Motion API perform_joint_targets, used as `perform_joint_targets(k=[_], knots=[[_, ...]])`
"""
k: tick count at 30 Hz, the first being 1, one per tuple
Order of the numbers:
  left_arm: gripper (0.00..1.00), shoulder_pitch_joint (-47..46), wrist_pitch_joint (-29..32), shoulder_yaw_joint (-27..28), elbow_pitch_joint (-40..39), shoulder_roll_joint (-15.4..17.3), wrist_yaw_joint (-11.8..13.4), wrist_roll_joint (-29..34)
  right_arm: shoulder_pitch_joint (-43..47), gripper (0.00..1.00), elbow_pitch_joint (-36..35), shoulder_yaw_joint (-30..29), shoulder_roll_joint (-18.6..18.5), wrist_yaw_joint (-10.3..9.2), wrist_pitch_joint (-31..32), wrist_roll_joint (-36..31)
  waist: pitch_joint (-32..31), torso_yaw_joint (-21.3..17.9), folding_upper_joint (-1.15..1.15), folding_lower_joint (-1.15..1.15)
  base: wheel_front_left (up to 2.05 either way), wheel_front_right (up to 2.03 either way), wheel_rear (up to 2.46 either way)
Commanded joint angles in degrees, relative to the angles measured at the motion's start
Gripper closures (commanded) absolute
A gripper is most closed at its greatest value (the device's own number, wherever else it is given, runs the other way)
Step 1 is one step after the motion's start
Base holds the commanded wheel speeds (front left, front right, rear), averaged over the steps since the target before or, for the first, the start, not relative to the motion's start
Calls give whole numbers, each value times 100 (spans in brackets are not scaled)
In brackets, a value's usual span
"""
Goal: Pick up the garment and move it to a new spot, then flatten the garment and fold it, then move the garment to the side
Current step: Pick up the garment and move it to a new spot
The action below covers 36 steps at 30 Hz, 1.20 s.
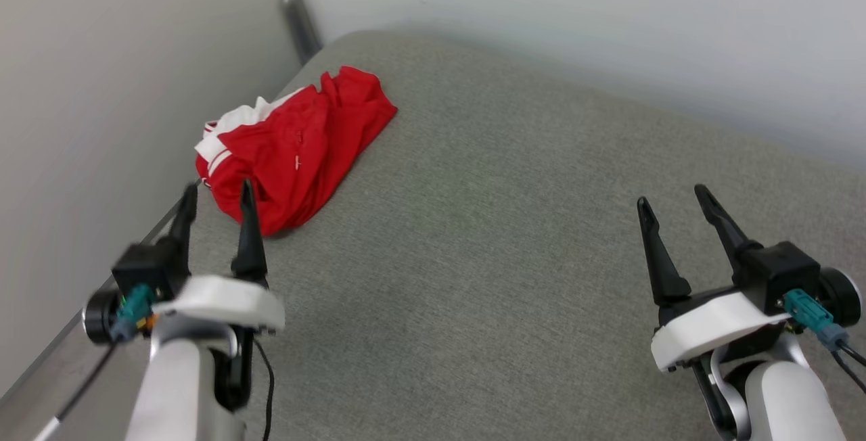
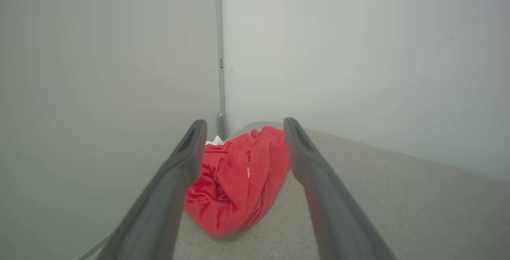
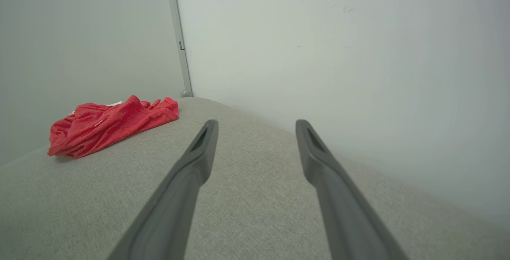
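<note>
The garment [image 1: 298, 147], a bright red shirt with a white striped sleeve showing at its left end, lies crumpled near the far left corner of the grey cushion [image 1: 507, 224]. My left gripper [image 1: 216, 197] is open just short of the garment's near end, fingers pointing at it, nothing between them. In the left wrist view the garment [image 2: 235, 180] sits framed between the left gripper's two fingers [image 2: 243, 126]. My right gripper [image 1: 673, 201] is open over bare cushion at the right, far from the cloth. The right wrist view shows the garment [image 3: 107, 126] at far left and the right gripper [image 3: 257, 122] open.
Pale walls [image 1: 101, 89] meet in a corner behind the cushion, with a grey metal post [image 1: 298, 15] running up that corner. The cushion's left edge [image 1: 88, 306] runs close beside my left arm. Bare grey fabric stretches between the two grippers.
</note>
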Motion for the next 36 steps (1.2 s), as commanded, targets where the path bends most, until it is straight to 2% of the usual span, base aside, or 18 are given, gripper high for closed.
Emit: perform_joint_targets(k=[1,6,11,18,26,30,34,35,36], knots=[[0,-300,-14,40,35,23,-1,-25,-140,0,-54,20,2,-2,35,-52,166,-136,0,0,0,0,0],[0,-1361,20,213,368,281,-76,-188,-421,0,-189,148,-11,-2,173,-178,602,-517,0,0,0,0,0],[0,-2579,599,281,957,826,-207,-442,-713,0,-304,250,-103,-2,225,-212,1101,-951,0,0,0,0,0],[0,-3581,2328,160,1897,1715,-316,-990,-1042,0,-449,315,-170,-2,189,-142,1757,-1447,0,0,0,0,0],[0,-3710,4745,-204,2706,2525,-330,-1730,-1260,0,-413,304,-166,-2,103,-156,2252,-1770,0,0,0,0,0],[0,-3552,5599,-131,3051,2649,-307,-1999,-1341,0,-365,336,-189,-2,61,-139,2429,-1870,0,0,0,0,0],[0,-3339,6004,20,3312,2580,-170,-2242,-1401,0,-329,334,-198,-2,25,-134,2542,-1937,0,0,0,0,0],[9,-3166,5988,101,3384,2458,-105,-2359,-1466,0,-334,334,-210,-2,21,-140,2602,-1967,0,0,0,0,0],[61,-3127,5937,102,3373,2432,-95,-2358,-1478,0,-347,323,-218,-2,20,-162,2609,-1970,0,0,0,0,0]])
